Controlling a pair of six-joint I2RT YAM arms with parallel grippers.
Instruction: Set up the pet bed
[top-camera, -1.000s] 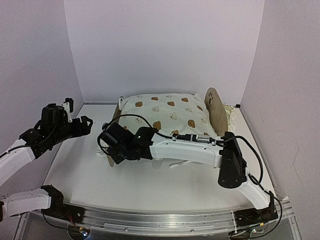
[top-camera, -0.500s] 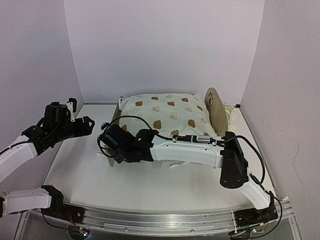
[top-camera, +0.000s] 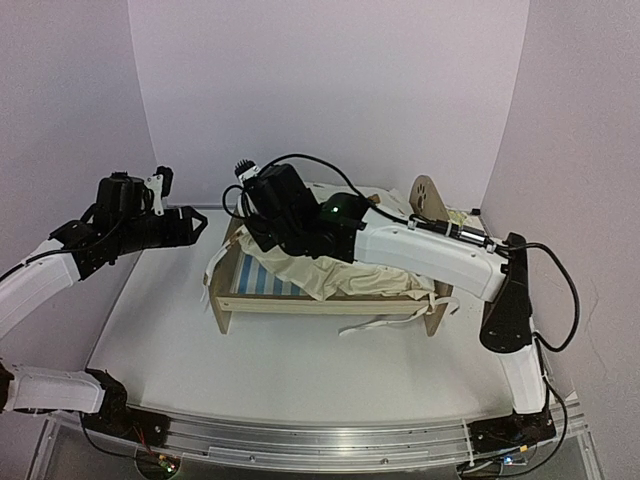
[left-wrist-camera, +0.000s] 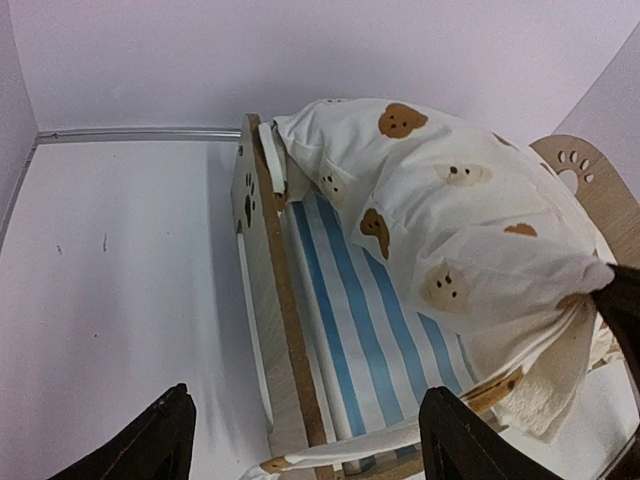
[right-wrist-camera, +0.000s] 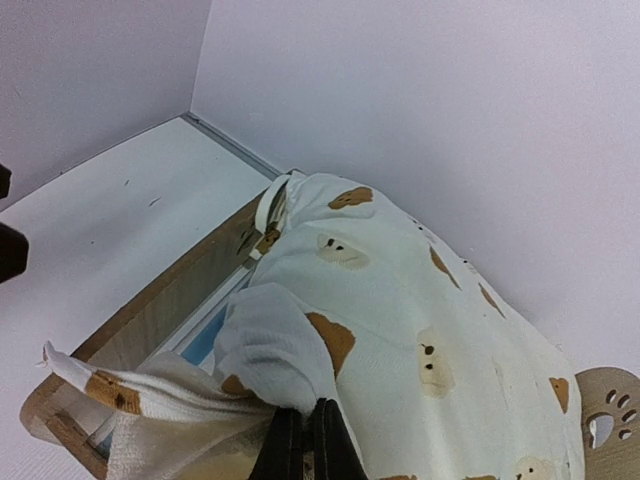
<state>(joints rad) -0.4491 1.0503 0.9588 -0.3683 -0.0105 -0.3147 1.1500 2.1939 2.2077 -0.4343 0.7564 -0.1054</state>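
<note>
At the near edge of the table (top-camera: 300, 385) the left arm (top-camera: 40, 285) climbs from its base and bends inward; the left gripper (left-wrist-camera: 310, 440) hangs in the air with its jaws spread wide, holding nothing; it is left of the bed and points at it, and the wrist view shows its dark fingers (left-wrist-camera: 160, 445) framing the bed's left end. In the middle of the table stands the bed (top-camera: 330, 303), upright on its feet, one long side towards me; the left board (top-camera: 222, 300) is the part nearest the left gripper, though apart from it; the right board (top-camera: 430, 200), with paw cut-outs, rises at the other end; the striped base (left-wrist-camera: 370, 330) lies bare at the left end. White ties (top-camera: 385, 325) trail on the table just beside the near side. The right arm (top-camera: 430, 250) stretches across above the bed from the right; the right gripper (right-wrist-camera: 300, 440) is pinched tight on a fold of the cushion (right-wrist-camera: 400, 320) and holds it up over the left end; the cushion, cream with brown bears, sags from that pinch down onto the base and lies heaped towards the right board. Beyond the bed is the pale back wall (top-camera: 330, 90).
</note>
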